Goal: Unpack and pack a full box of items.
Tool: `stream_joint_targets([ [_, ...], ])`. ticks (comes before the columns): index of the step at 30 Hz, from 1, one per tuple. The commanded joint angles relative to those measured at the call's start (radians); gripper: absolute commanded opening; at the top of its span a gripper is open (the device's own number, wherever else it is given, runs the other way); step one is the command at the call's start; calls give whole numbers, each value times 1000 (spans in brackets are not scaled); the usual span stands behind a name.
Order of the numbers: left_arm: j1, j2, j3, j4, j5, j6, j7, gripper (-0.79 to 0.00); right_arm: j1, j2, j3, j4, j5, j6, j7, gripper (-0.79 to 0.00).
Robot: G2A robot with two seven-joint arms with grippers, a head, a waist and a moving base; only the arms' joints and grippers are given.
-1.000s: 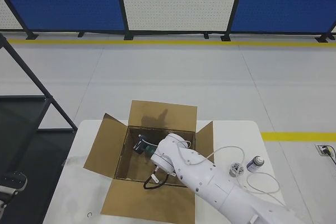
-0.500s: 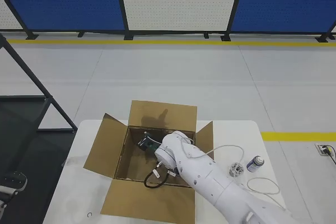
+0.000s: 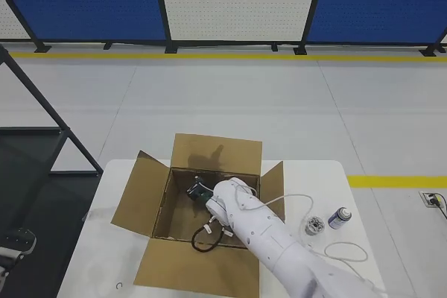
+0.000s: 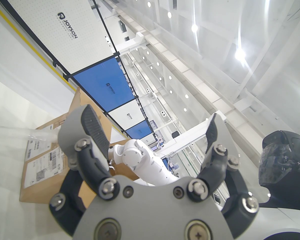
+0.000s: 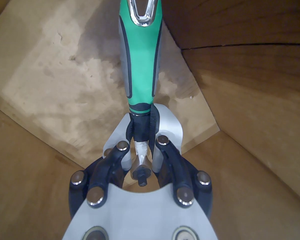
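**Top and wrist views, unpacking in progress.** Since the earlier frames the right arm has been drifting toward 1 o'clock inside the cardboard box (image 3: 208, 153), carrying its tool nearer the far wall. The loose white cable on the table (image 3: 89, 261) has been sliding along with it.

The right gripper (image 5: 141, 126) is clamping the dark neck of a green-and-grey-handled ratchet wrench (image 5: 141, 58). The handle is pointing away from the wrist, toward the box floor (image 5: 52, 58), and its chromed hanging loop is at the far end. In the top view the wrench (image 3: 194, 189) is sitting at about 11 o'clock within the box interior, and the arm is entering over the 5 o'clock rim.

The left gripper (image 4: 151, 121) is pointing up toward the ceiling with its ribbed pads (image 4: 91, 123) standing wide apart and holding nothing. The labelled outer wall of the box (image 4: 52, 161) is lying beyond it.

At 3 o'clock of the box, a small blue-and-white can (image 3: 340, 217) is standing upright on the table. A small pale round object (image 3: 312, 224) is sitting just beside the can.
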Motion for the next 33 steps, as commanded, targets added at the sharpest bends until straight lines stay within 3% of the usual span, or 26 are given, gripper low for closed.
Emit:
stream_joint_targets([
  [1, 0, 0, 0, 0, 0, 0, 0, 0, 1, -10, -2, 24, -3, -10, -2, -785],
  [10, 0, 0, 0, 0, 0, 0, 0, 0, 6, -47, 2, 103, -3, -34, -15, -785],
  [11, 0, 0, 0, 0, 0, 0, 0, 0, 7, -50, 3, 108, -3, -36, -16, -757],
  [14, 0, 0, 0, 0, 0, 0, 0, 0, 10, -57, 5, 122, -4, -41, -19, -560],
  [16, 0, 0, 0, 0, 0, 0, 0, 0, 12, -62, 6, 129, -6, -46, -19, -499],
  [33, 0, 0, 0, 0, 0, 0, 0, 0, 65, -76, 25, 126, -29, -64, -49, -422],
])
